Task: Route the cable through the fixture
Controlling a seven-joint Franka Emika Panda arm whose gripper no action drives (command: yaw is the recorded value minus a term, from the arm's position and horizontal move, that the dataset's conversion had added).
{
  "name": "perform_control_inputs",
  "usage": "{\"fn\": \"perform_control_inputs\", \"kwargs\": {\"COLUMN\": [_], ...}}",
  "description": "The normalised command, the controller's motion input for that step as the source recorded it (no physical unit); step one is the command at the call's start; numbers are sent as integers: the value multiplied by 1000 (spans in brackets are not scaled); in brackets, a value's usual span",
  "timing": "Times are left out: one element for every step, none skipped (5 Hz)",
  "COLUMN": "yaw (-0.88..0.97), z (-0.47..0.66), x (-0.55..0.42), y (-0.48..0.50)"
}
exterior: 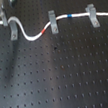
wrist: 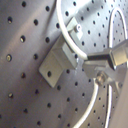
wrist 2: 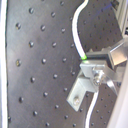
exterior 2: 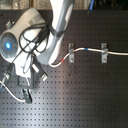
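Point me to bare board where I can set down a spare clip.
Free: the whole perforated board below the cable run in the first exterior view. Crowded: the top strip, where two fixtures hold the cable, and the first exterior view's left edge, where cable trails down.

The white cable (exterior: 36, 35) with red and blue bands runs through two upright grey fixtures (exterior: 52, 19).
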Motion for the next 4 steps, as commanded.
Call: {"fn": "perform_control_inputs", "kwargs": {"yaw": [0,0,137,0], "z": [495,403,4,-39], "x": [-299,-302,-157,1], "y": [155,23,-57,29]}}
